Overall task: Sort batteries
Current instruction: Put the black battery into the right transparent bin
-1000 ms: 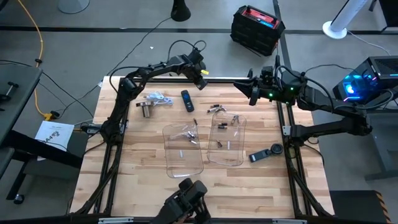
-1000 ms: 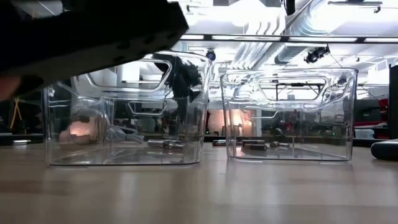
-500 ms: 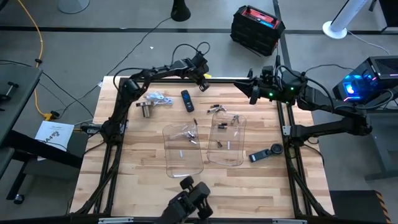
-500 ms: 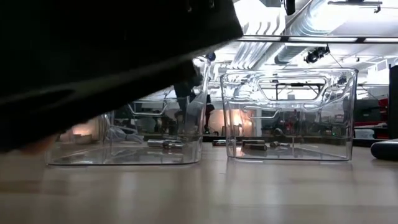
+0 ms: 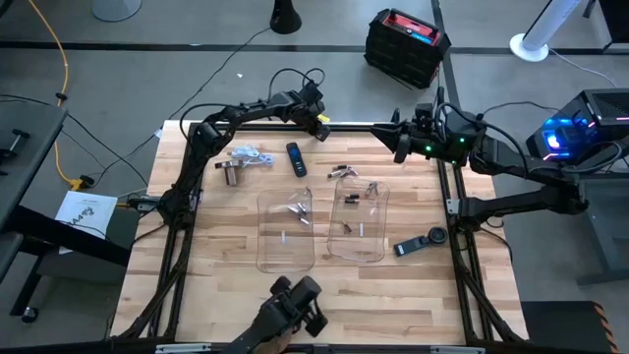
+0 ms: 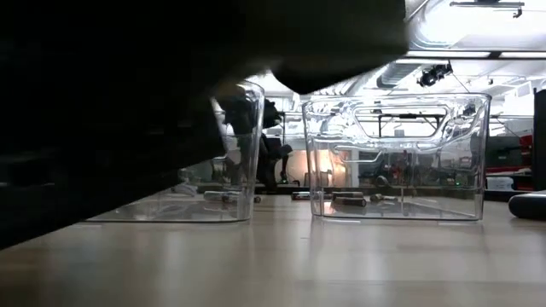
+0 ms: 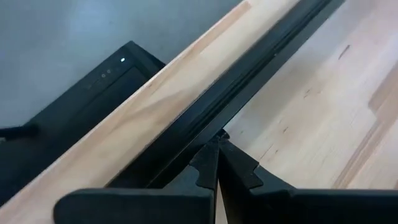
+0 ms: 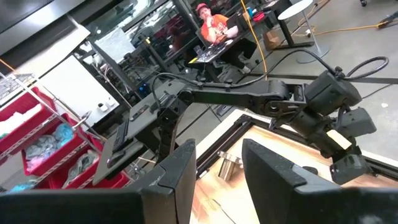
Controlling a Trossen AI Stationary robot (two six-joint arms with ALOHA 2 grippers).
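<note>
From above, tiny cylindrical batteries (image 5: 346, 171) lie loose behind two clear plastic trays (image 5: 288, 233), more inside; both grippers hang at the far edge. At table level, something dark blocks the left tray. Wrist views show the left gripper (image 7: 217, 163) clenched empty, the right gripper (image 8: 217, 163) parted: reaching in could knock cells rolling.

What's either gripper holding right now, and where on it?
Nothing. Left gripper is shut empty over the table's far edge; right gripper is open and empty, raised at the far right.

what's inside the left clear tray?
Left clear tray holds a few batteries near its far end. In the low view a dark object blocks most of it.
</note>
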